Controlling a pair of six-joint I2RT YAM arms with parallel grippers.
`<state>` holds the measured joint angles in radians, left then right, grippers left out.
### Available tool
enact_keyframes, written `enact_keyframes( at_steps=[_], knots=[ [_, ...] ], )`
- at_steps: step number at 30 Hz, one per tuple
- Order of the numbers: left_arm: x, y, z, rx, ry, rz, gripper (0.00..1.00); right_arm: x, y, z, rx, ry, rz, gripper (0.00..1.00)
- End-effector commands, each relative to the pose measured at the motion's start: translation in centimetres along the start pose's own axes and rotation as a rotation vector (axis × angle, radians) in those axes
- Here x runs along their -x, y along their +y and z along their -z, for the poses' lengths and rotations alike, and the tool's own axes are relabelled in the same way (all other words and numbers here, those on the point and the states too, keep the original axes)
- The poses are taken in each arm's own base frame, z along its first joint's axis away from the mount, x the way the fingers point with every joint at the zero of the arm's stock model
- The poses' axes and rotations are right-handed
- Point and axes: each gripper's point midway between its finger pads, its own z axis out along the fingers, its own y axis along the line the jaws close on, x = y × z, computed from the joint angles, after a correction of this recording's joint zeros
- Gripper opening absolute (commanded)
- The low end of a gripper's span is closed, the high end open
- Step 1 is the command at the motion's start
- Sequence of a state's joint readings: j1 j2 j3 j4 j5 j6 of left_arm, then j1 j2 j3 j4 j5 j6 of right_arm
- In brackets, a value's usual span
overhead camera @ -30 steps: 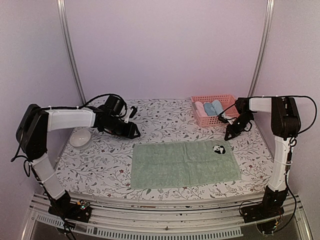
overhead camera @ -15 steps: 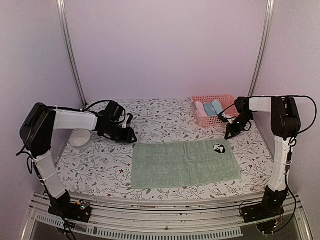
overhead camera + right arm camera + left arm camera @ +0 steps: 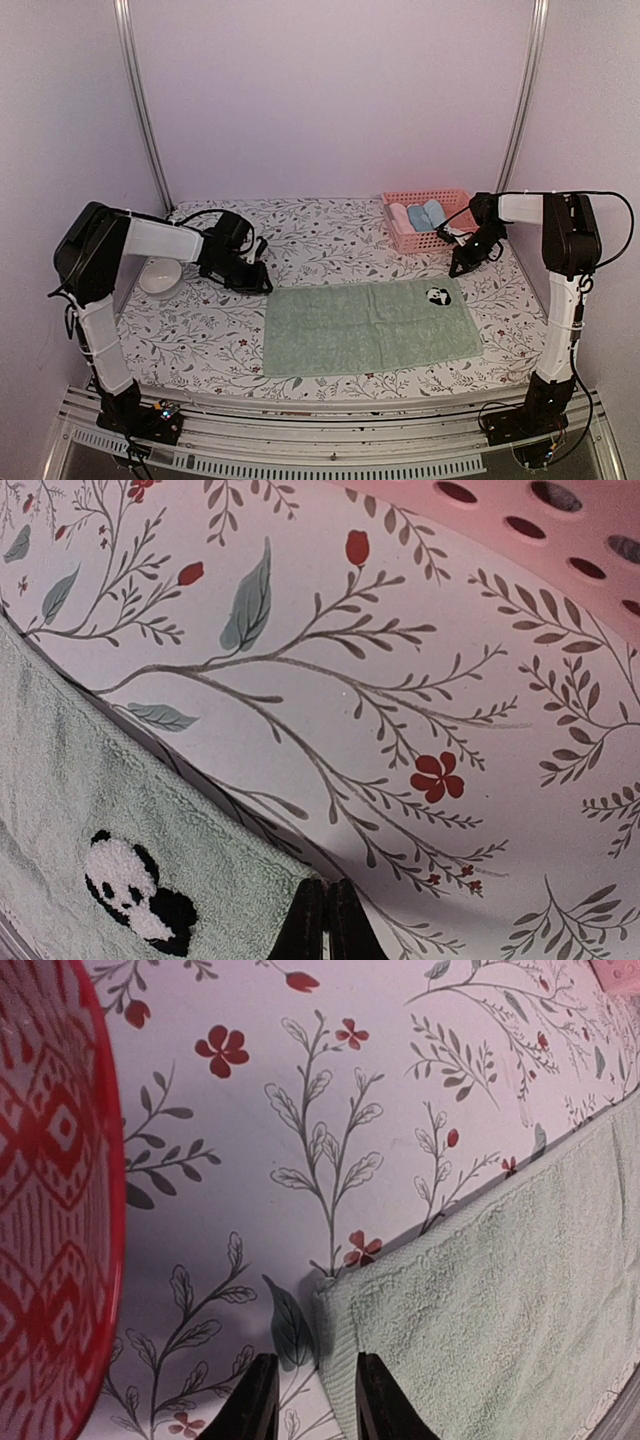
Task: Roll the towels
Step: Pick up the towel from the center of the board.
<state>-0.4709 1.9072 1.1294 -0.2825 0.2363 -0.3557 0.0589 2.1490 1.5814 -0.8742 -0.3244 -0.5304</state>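
Observation:
The pale green towel with a panda print lies flat in the middle of the table. My left gripper is low at its far left corner. Its jaws are open, one finger over the tablecloth and the other on the hem, with the towel's short edge between them. My right gripper is at the far right corner, near the panda. Its fingertips are pressed together on that corner. A rolled light blue towel lies in the pink basket.
A bowl, white outside and red-patterned inside, stands just left of my left gripper. The pink basket at the back right holds other rolled cloths too. The flowered tablecloth covers the table.
My left arm has come down and towards the towel's far left corner, and its jaws have narrowed. The right gripper has stayed at the far right corner and closed.

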Motion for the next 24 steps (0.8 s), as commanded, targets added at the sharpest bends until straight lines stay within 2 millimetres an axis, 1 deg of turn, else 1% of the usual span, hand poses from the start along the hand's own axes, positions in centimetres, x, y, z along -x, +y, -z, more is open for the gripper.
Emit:
enact_keyframes(
  at_steps=[1, 4, 6, 7, 12, 16, 20, 24],
  knots=[
    [1.4, 0.0, -0.2, 0.010, -0.020, 0.005, 0.29, 0.9, 0.2, 0.1, 0.007, -0.018, 0.005, 0.03],
    [1.5, 0.2, -0.5, 0.041, -0.005, 0.006, 0.29, 0.9, 0.4, 0.0, 0.010, -0.015, 0.008, 0.03],
    [1.8, 0.0, -0.4, 0.050, -0.005, -0.005, 0.28, 0.9, 0.4, 0.0, 0.011, -0.013, 0.010, 0.03],
    [1.1, 0.3, -1.4, 0.062, 0.025, -0.005, 0.28, 1.0, 0.4, 0.0, 0.011, -0.014, 0.012, 0.03],
    [0.8, 0.5, -2.3, 0.103, 0.052, -0.024, 0.29, 1.0, 0.5, -0.1, 0.014, -0.012, 0.013, 0.03],
    [0.7, 0.6, -2.9, 0.122, 0.072, -0.023, 0.26, 1.0, 0.8, -0.3, 0.017, -0.005, 0.016, 0.03],
    [0.3, 0.2, -3.0, 0.101, 0.089, -0.029, 0.24, 0.9, 0.9, -0.2, 0.018, -0.003, 0.017, 0.03],
    [0.3, -0.9, -2.5, 0.081, 0.088, -0.061, 0.24, 1.0, 1.0, -0.1, 0.017, -0.004, 0.022, 0.03]
  ],
)
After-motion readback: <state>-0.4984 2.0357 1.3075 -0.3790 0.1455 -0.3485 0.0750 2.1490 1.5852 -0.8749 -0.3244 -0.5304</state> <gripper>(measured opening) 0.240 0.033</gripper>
